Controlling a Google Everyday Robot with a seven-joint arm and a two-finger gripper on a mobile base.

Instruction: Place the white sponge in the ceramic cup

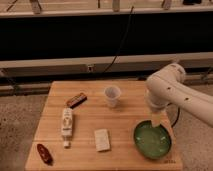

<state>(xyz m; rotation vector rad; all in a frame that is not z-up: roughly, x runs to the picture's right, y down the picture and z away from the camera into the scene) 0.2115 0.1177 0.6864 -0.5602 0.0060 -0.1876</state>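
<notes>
Hanging over the far rim of the green bowl [136, 139], my end effector [156, 122] points down, fingers spread, nothing between them. The white sponge [102, 139] lies flat on the table [127, 117], well apart from my end effector: off to its left in the camera view and a little nearer the camera. Its long axis runs roughly front to back, tipped slightly. The ceramic cup [112, 96] stands upright, also to the left but farther back. I judge a leftward reach comes first.
</notes>
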